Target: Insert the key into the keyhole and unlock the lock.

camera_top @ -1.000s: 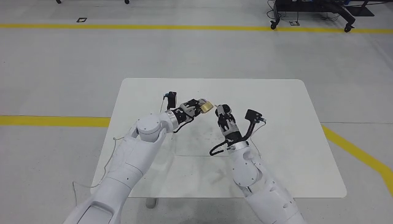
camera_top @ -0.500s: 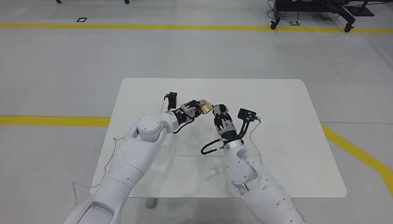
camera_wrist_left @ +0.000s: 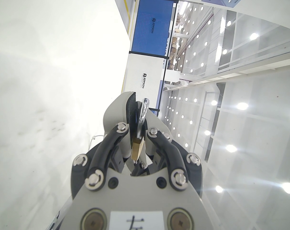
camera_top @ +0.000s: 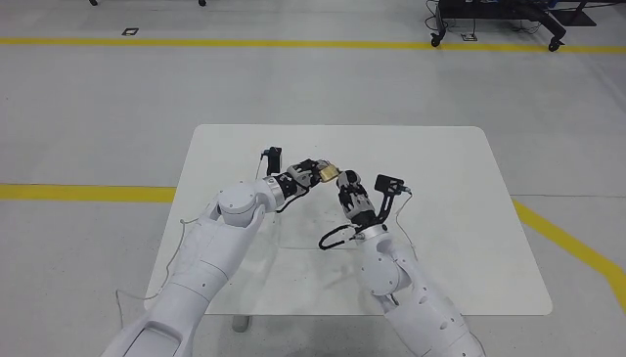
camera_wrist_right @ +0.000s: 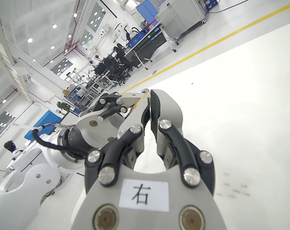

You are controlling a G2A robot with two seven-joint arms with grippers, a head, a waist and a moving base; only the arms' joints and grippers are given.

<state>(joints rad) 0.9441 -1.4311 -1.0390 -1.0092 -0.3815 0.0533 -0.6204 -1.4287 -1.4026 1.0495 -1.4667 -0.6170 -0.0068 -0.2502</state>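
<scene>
In 1 s our right gripper (camera_wrist_right: 148, 98), jaws together, has neared the lock (camera_wrist_left: 138, 147) clamped in our left gripper (camera_wrist_left: 138, 112); insertion looks imminent.

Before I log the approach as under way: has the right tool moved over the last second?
Yes. Against the table, the right tool has shifted slightly toward the padlock in the left tool.

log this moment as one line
left pincer: shut on lock, held above table | right pincer: shut on key, tip at lock | stage: key at lock, insertion cannot tell
</scene>
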